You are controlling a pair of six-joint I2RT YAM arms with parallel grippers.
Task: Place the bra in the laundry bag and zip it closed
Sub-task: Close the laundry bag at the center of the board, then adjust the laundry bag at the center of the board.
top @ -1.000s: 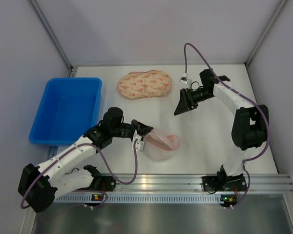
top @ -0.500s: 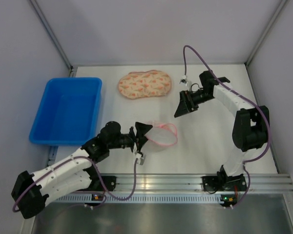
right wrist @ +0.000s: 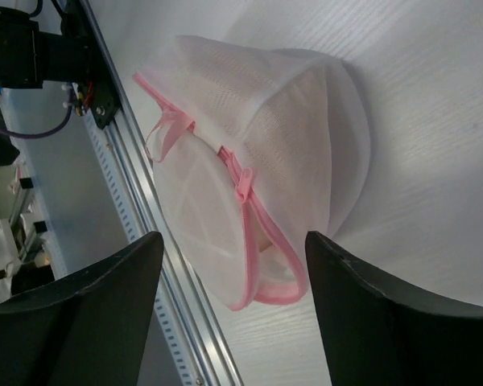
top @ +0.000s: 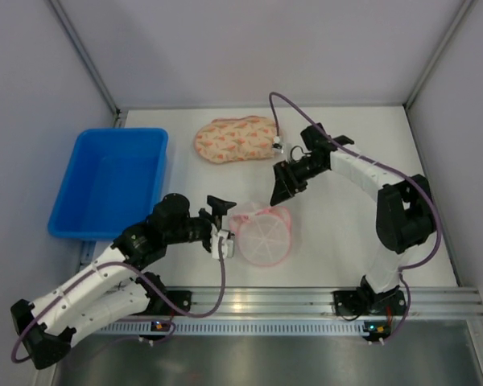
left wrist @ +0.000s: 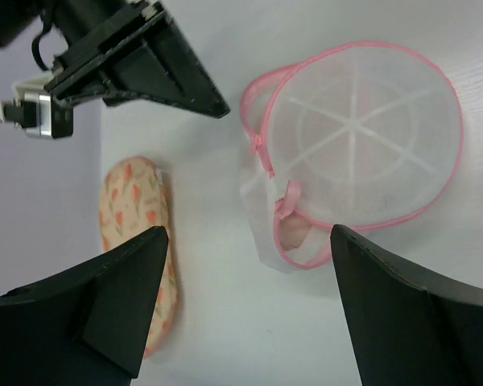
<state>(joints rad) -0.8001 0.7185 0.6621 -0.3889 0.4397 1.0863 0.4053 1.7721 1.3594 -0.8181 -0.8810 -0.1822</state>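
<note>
**Opening the bag before the bra is loaded**

The round white mesh laundry bag with pink trim (top: pixel 262 235) lies on the white table (top: pixel 330 249), close to the middle of the near edge. The peach padded bra with an orange print (top: pixel 237 138) lies flat near the middle of the far edge. It is well apart from the bag and not yet loaded.

The left gripper (top: pixel 224 223) is just beside the bag's left side, with its fingers spread wide and nothing held. The right gripper (top: pixel 278 193) hangs between bra and bag and is aimed at the bag. It is likewise wide open and empty.

The step in hand is judged to be the opening of the bag. The zip appears partly undone, but how far cannot be told.

1. The stiffer pink rim is to be gripped, not the soft mesh, which is expected to collapse.
2. The bag is to be held down by one gripper near the pink zip puller (right wrist: pixel 241 183).
3. The flap is to be drawn back by the other gripper.
4. The mouth is best turned towards the far edge.

No brand, label or writing can be read on the bag, the bra or the blue plastic bin (top: pixel 105 134) at the left edge.
</note>
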